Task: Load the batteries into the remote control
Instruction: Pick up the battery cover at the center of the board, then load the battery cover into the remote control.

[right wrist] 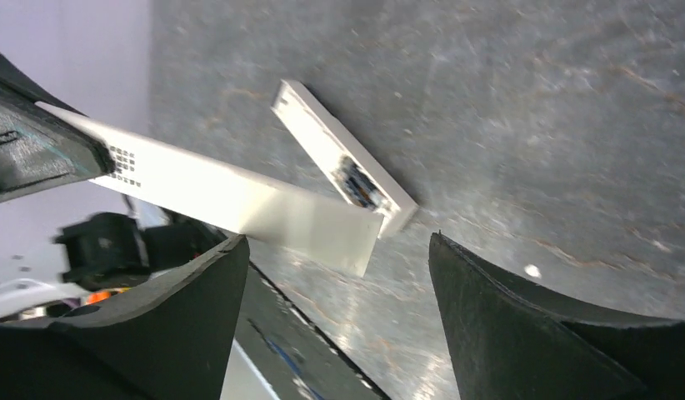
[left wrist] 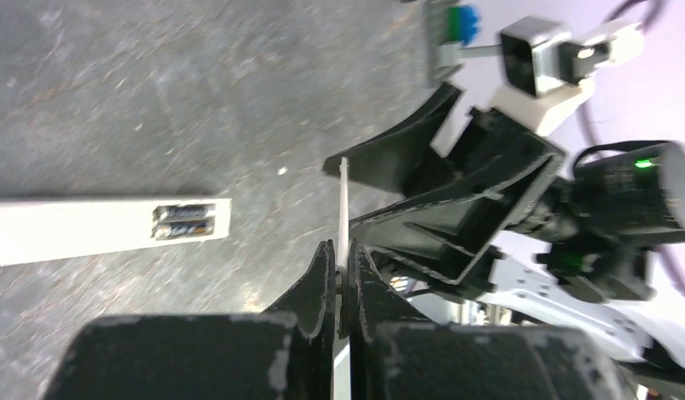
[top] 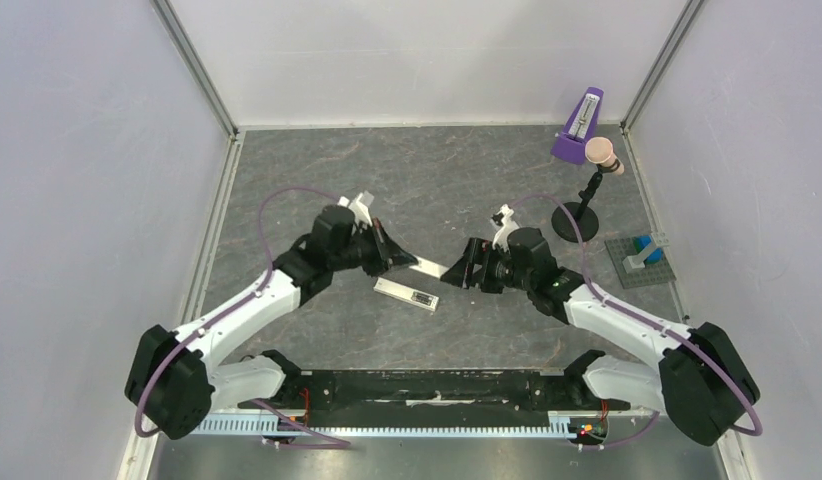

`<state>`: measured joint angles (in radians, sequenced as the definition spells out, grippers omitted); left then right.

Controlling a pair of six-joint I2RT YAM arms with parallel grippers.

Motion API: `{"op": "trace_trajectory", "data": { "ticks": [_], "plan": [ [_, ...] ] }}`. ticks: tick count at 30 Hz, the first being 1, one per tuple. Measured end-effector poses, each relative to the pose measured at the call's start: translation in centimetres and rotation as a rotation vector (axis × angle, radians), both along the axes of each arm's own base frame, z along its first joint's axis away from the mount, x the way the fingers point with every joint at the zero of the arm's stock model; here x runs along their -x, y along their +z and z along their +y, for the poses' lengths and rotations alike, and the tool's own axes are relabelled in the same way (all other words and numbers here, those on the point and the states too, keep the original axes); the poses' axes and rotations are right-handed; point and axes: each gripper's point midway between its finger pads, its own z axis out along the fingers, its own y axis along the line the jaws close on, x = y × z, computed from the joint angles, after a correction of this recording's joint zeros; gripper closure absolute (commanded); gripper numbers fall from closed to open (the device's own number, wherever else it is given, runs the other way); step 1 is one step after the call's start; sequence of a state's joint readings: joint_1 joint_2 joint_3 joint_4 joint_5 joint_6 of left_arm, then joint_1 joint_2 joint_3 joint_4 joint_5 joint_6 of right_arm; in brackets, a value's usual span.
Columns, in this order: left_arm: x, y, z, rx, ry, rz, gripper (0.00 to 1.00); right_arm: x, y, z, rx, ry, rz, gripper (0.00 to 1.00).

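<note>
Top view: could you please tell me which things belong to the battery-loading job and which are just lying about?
Job: slim white rectangular remote control; two small dark cylindrical batteries in its recess; thin flat white cover strip, in the left gripper.
Lying about: purple metronome; black stand with pink knob; grey plate with blue block.

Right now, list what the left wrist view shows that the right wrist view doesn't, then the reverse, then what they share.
Left wrist only: the right arm behind its gripper, with a green light lit on it, and a blue block far off. Right wrist only: the cover's flat face, with its patch of small dots. Both: the remote lying flat, the batteries sitting in its recess, the left gripper shut on the cover, and the right gripper open around the cover's free end.
</note>
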<state>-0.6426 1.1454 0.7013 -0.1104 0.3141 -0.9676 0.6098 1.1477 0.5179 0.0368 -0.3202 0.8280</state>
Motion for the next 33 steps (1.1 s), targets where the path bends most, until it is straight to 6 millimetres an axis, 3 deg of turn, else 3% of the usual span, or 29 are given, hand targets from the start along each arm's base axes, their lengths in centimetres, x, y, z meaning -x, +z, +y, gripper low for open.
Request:
{"op": "trace_trajectory", "data": {
  "ticks": [6,12,17,23,27,33],
  "plan": [
    [-1.8,6.3,0.9,0.173,-0.074,-0.056,0.98,-1.3,5.1,1.5,-0.205,-0.065,-0.018,0.20],
    [-0.9,9.1,1.6,0.273,-0.172,-0.097,0.98,-1.6,11.0,1.9,-0.480,-0.108,-0.091,0.25],
    [-0.3,11.0,1.5,0.348,-0.231,-0.120,0.98,-1.5,14.9,1.9,-0.626,-0.097,-0.158,0.38],
    [-0.5,12.0,1.8,0.404,-0.242,-0.139,0.98,-0.9,16.4,2.4,-0.698,-0.049,-0.161,0.42],
    [-0.6,11.8,2.0,0.419,-0.235,-0.132,0.98,-0.5,16.9,2.5,-0.722,-0.028,-0.163,0.53],
    [-0.8,11.5,2.5,0.431,-0.221,-0.117,0.98,-0.1,16.8,2.7,-0.730,-0.003,-0.148,0.55]
  ]
}}
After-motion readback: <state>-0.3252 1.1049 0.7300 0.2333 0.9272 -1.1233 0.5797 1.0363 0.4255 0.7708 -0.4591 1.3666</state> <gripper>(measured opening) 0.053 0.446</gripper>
